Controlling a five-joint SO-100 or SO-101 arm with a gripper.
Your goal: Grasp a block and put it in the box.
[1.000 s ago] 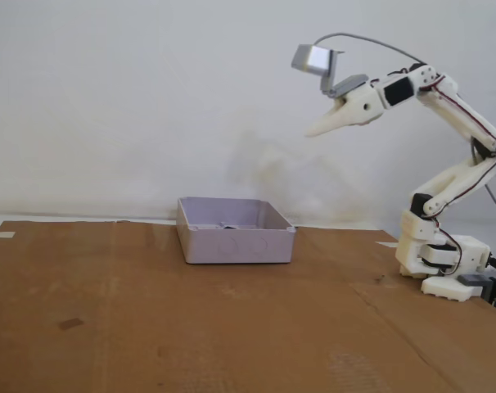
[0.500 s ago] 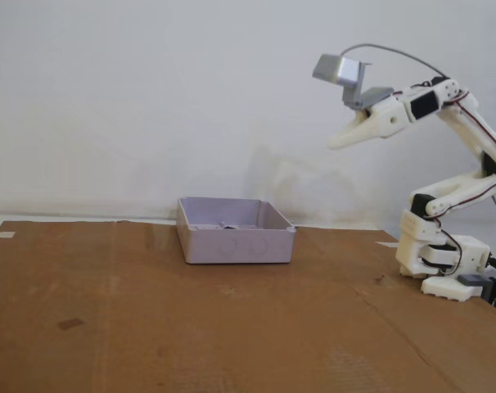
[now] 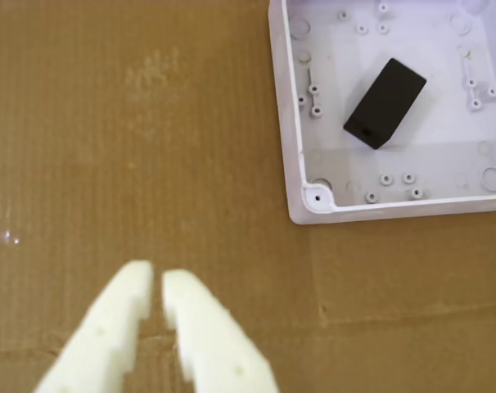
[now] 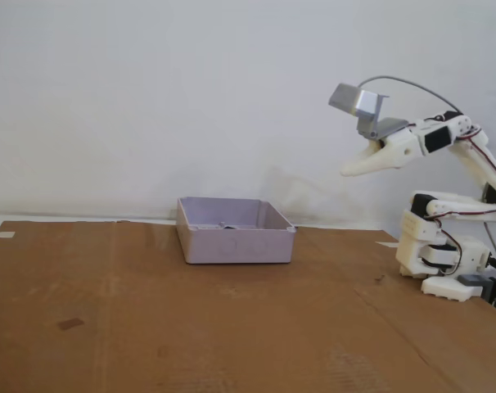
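Observation:
The black block (image 3: 385, 103) lies flat and slanted on the floor of the pale box (image 3: 295, 139) in the wrist view. In the fixed view the box (image 4: 236, 241) stands on the cardboard, and only a dark sliver of the block (image 4: 228, 225) shows over its wall. My white gripper (image 3: 154, 277) is shut and holds nothing; its fingertips almost touch. It hangs high in the air (image 4: 346, 170), up and to the right of the box, well apart from it.
Brown cardboard (image 4: 191, 327) covers the table, with a seam and a crease at the right. The arm's white base (image 4: 444, 262) stands at the right edge. A grey camera housing (image 4: 356, 102) sits on top of the wrist. A white wall is behind.
The arm has drawn back to the right and folded toward its base, carrying the shut gripper farther from the box. The box and the block have not moved.

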